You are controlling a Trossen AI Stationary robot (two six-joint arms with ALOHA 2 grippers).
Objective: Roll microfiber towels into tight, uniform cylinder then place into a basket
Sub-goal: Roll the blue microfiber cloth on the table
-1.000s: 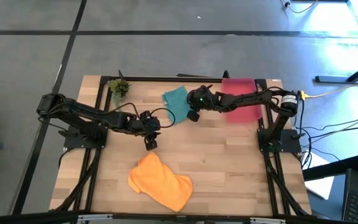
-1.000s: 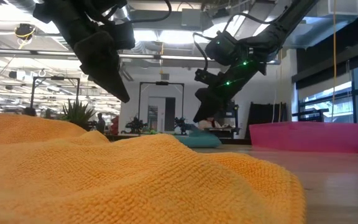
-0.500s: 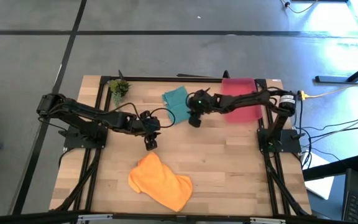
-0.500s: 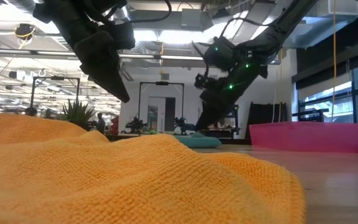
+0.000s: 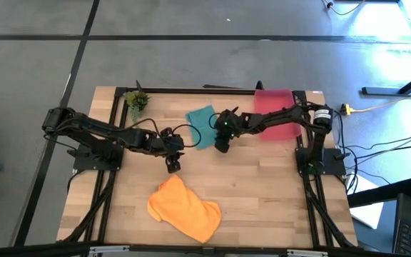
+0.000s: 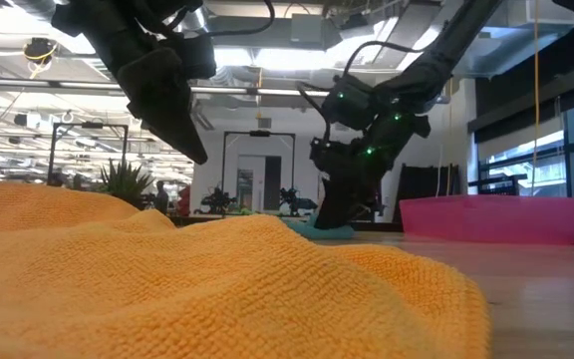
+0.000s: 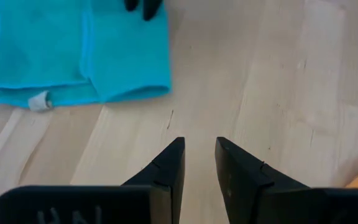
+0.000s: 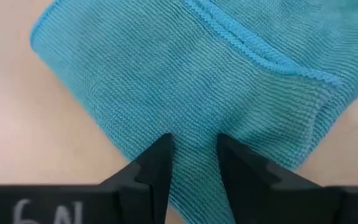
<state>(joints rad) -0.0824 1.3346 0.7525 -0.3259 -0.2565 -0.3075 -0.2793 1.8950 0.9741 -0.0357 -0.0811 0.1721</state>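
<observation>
Teal towel (image 5: 203, 124) lies folded at the far middle of your table (image 5: 262, 193), under your right end effector (image 5: 221, 146), fingers slightly parted, pinching nothing. Your left end effector (image 5: 173, 165) hovers nearer, fingers narrowly apart, empty. The orange towel (image 5: 184, 208) lies near; the basket (image 5: 277, 118) sits far right.

Two black arms (image 5: 105, 132), green LEDs, cables

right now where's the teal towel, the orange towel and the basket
teal towel (image 5: 201, 123), high view, middle of the cloth
orange towel (image 5: 184, 208), high view, middle of the crumpled cloth
basket (image 5: 273, 97), high view, bare far part of its floor
</observation>
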